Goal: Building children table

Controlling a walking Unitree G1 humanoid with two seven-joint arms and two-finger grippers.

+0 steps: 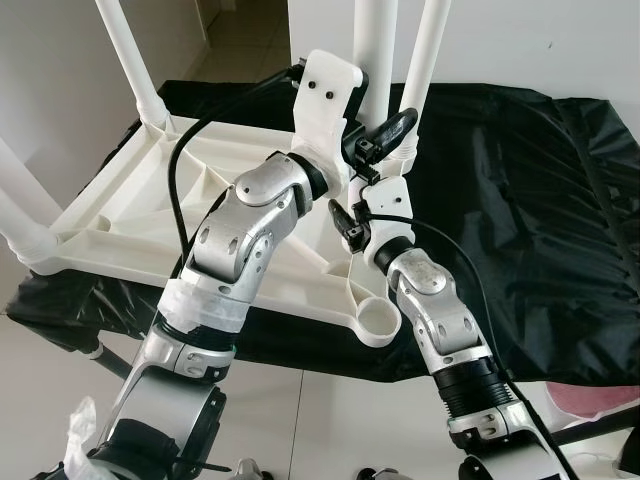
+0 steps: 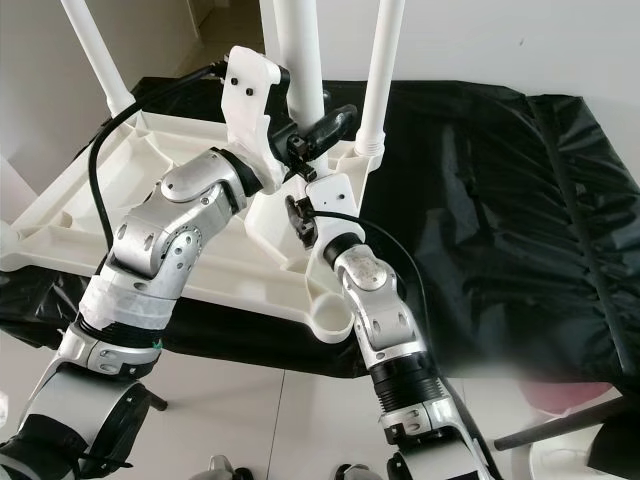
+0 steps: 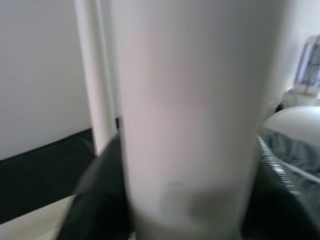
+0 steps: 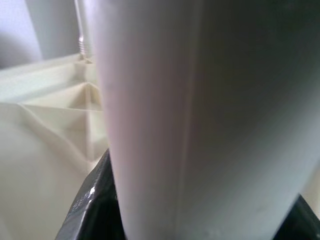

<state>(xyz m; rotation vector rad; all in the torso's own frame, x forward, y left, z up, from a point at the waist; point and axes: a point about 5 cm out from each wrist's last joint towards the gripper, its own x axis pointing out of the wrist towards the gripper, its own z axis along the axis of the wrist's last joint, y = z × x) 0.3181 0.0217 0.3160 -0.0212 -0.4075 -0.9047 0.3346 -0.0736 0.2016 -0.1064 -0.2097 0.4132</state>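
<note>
Though arms hide its foot, both the left pincer and right pincer clamp the table leg

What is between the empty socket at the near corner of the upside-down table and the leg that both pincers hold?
In the left eye view, the right pincer and its wrist lie between the socket and the leg.

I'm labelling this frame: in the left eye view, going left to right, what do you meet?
Far-left table leg → upturned white tabletop → left arm → right arm → black cover → pink thing at the lower right corner.
</note>
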